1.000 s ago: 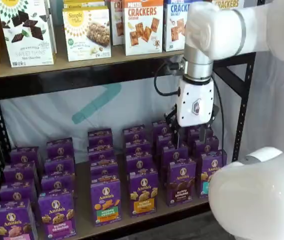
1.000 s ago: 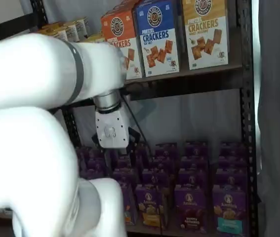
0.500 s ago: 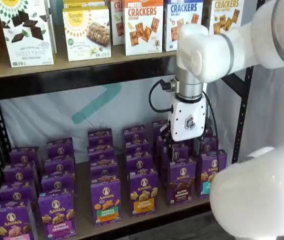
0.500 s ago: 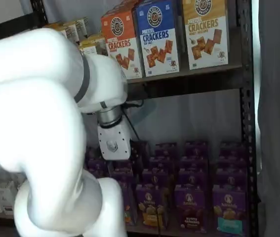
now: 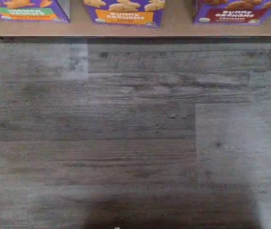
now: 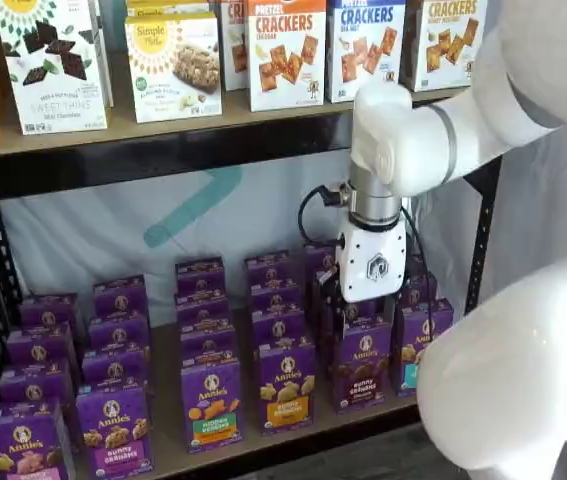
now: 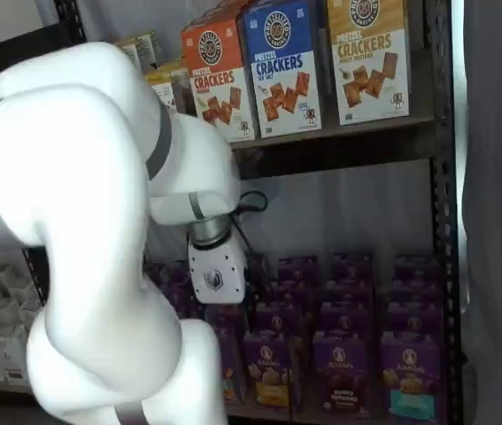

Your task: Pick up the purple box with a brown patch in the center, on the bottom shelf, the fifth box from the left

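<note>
The purple box (image 6: 361, 364) with the dark brown patch stands in the front row of the bottom shelf (image 6: 164, 392). It shows in both shelf views (image 7: 341, 371), and its brown label band shows in the wrist view (image 5: 233, 13). My gripper (image 6: 367, 312) hangs with its white body in front of the shelf, not yet over that box. Its black fingers point down in front of the cartons, open, with nothing between them. In a shelf view the gripper (image 7: 222, 305) sits low in front of the purple rows, its fingers mostly hidden.
Neighbouring purple cartons carry a yellow-orange band (image 6: 286, 386), a green band (image 6: 211, 402) and a teal one (image 6: 410, 372). Cracker boxes (image 6: 285, 52) fill the higher shelf. A black rack post (image 6: 480, 250) stands at the right. My own white arm (image 6: 508, 385) fills the foreground. Grey wood floor (image 5: 135, 133) lies before the shelf.
The gripper has come down and a little to the left, staying out in front of the front row. Its jaws have stayed open and no box has moved.
</note>
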